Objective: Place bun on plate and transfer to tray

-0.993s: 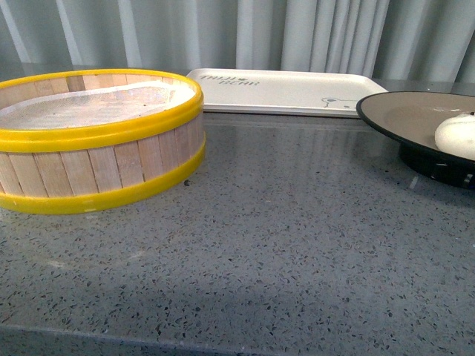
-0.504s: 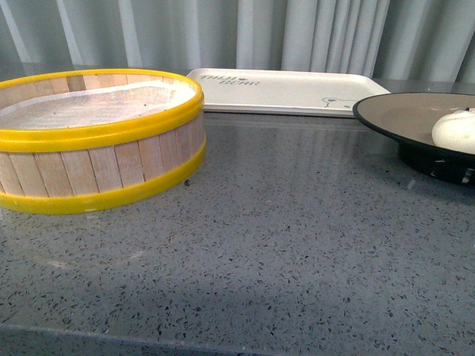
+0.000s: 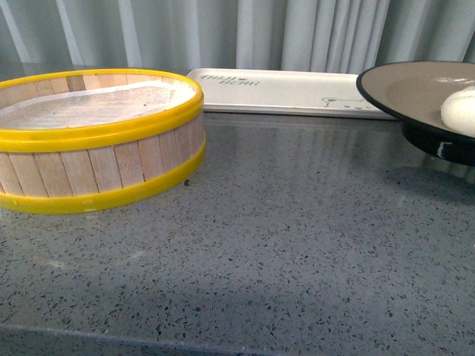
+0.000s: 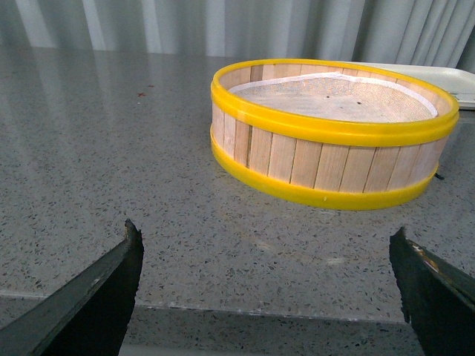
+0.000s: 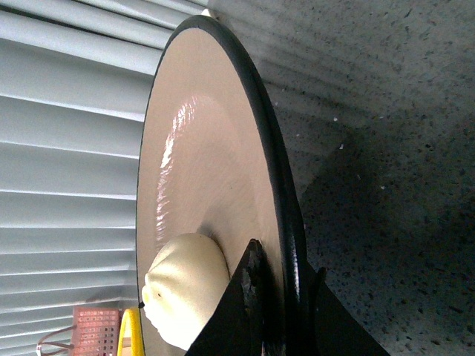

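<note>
The plate [image 3: 415, 93], tan inside with a black rim and foot, hangs above the table at the far right of the front view, with the white bun [image 3: 460, 111] lying on it. The cream-white tray [image 3: 289, 90] lies flat at the back, just left of and behind the plate. In the right wrist view my right gripper [image 5: 286, 278] is shut on the plate's black rim [image 5: 278, 170], one finger inside beside the bun [image 5: 182, 293]. My left gripper [image 4: 267, 256] is open and empty over the table's front edge, with the steamer basket ahead of it.
A yellow-rimmed wooden steamer basket [image 3: 96, 137] stands at the left of the grey speckled table [image 3: 282, 237]; it also shows in the left wrist view [image 4: 334, 130]. Grey curtains hang behind. A pink crate [image 5: 96, 326] shows far off in the right wrist view.
The plate with the bun has risen off the table and shifted slightly right; its rim now covers the tray's right corner. The basket and tray have not moved.
</note>
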Robot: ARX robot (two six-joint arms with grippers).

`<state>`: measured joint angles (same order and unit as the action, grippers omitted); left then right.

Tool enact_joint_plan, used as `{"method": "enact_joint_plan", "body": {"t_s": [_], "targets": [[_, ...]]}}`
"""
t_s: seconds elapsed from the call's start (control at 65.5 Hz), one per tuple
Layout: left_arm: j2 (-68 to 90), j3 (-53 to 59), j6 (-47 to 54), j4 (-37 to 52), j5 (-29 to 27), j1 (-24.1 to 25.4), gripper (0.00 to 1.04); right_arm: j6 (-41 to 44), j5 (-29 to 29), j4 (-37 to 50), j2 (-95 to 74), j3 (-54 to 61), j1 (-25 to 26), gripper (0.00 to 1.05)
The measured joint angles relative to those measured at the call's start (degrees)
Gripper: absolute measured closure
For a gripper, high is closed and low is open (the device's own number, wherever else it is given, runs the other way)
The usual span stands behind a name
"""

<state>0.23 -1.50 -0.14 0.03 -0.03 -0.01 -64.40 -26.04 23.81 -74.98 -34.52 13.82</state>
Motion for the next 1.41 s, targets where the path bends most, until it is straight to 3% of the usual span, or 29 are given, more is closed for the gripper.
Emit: {"method": "enact_joint_plan", "body": {"t_s": [0.305, 0.978, 1.405], "targets": [[0.00, 0.00, 0.00, 0.00, 0.00, 0.00, 0.07, -0.55, 0.92, 0.31, -8.52, -10.91, -1.51, 1.02], [0.00, 0.00, 0.00, 0.00, 0.00, 0.00, 0.07, -1.53, 0.66, -15.10, -45.77, -60.65, -7.45, 1.02], [-0.02, 0.00, 0.00, 0.00, -0.02, 0.00, 0.07, 1.66, -1.36, -19.43, -53.55, -70.29, -10.27, 1.02]]}}
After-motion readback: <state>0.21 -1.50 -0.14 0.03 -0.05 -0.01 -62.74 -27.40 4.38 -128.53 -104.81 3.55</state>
